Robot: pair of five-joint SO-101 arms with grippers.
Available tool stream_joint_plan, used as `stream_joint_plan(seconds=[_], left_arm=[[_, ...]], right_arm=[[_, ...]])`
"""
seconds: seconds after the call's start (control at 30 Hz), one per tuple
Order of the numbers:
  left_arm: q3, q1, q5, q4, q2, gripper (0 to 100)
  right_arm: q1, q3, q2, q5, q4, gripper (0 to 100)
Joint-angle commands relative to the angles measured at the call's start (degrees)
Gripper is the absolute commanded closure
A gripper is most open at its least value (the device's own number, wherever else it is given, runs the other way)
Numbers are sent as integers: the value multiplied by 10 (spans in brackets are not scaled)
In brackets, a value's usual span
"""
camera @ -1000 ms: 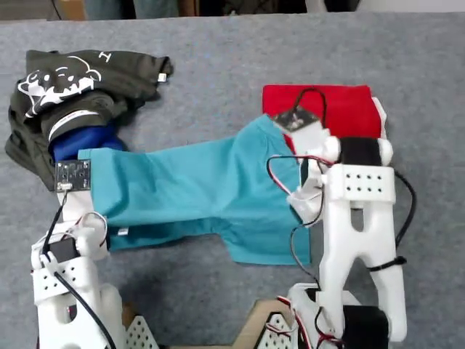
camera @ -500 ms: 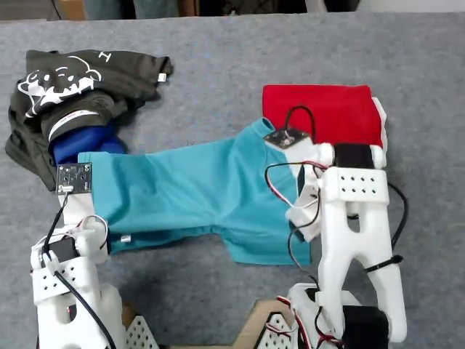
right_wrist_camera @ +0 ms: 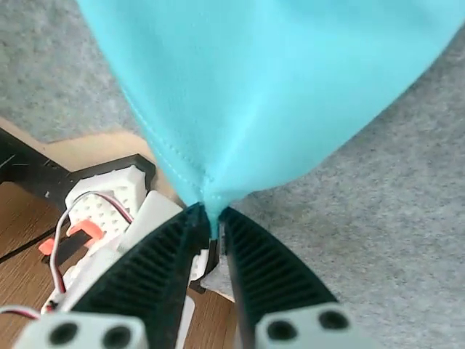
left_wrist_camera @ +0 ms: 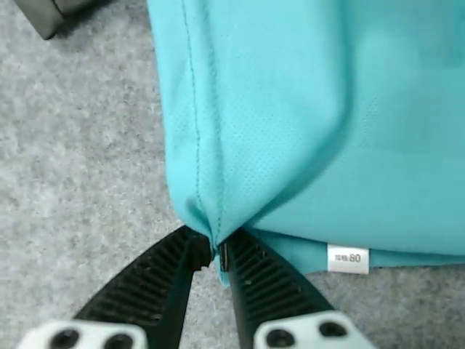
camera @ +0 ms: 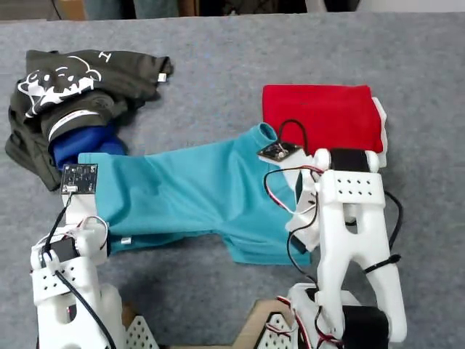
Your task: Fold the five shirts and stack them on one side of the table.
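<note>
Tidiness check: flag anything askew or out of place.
The teal shirt lies skewed and rumpled, pinched at opposite ends by the left gripper and right gripper. The dark shirt and blue shirt sit crumpled in a heap, unlike the folded red shirt.

The tabletop (camera: pixel 218 65) is covered with a grey, felt-like cloth, and the light on it is soft and even. At its near edge a light wooden board (camera: pixel 256 318) shows. Along the far edge runs a dark strip (camera: pixel 247 6).
</note>
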Motion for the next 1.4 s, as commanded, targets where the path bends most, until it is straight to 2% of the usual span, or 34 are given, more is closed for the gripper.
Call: stream_joint_plan(seconds=[0.0, 0.17, 0.23, 0.33, 0.47, 0.57, 0.67, 0.77, 0.8, 0.87, 0.93, 1.0, 1.07, 1.17, 1.23, 1.3, 1.37], left_arm=[[-6, -14, -4, 3, -4, 971], [6, -12, -9, 4, -4, 970], [12, -12, -40, 3, -8, 970], [13, -17, -76, 4, -9, 945], [0, -18, -77, 37, -10, 776], [-29, -25, -81, 65, -10, 763], [-73, -54, -81, 93, -10, 762], [-124, -94, -82, 124, -10, 759], [-142, -107, -90, 137, -10, 758], [-176, -130, -145, 172, -10, 758], [-211, -147, -187, 195, -10, 762], [-251, -151, -159, 188, -10, 767], [-290, -127, -86, 177, -4, 823], [-297, -22, 21, 120, 6, 978], [-285, 56, 74, 80, 27, 945], [-262, 108, 128, 6, 62, 946], [-224, 130, 178, -112, 118, 970]], right_arm=[[9, 8, -20, 16, 4, 985], [9, 42, -20, 52, 4, 983], [10, 43, -21, 62, 4, 975], [12, 43, -23, 60, 3, 868], [11, 22, -23, 62, 3, 694], [13, -27, -22, 60, 3, 645], [10, -80, -20, 19, 3, 721], [-11, -142, -18, -50, -5, 949], [-30, -159, -14, -61, -7, 993], [-58, -180, 0, -92, -3, 953], [-100, -203, 22, -144, -15, 985], [-140, -226, 54, -180, -26, 983], [-185, -249, 99, -212, -45, 985], [-224, -284, 184, -251, -91, 985], [-229, -314, 247, -271, -129, 985], [-224, -352, 310, -279, -161, 985], [-200, -401, 373, -278, -182, 985]])
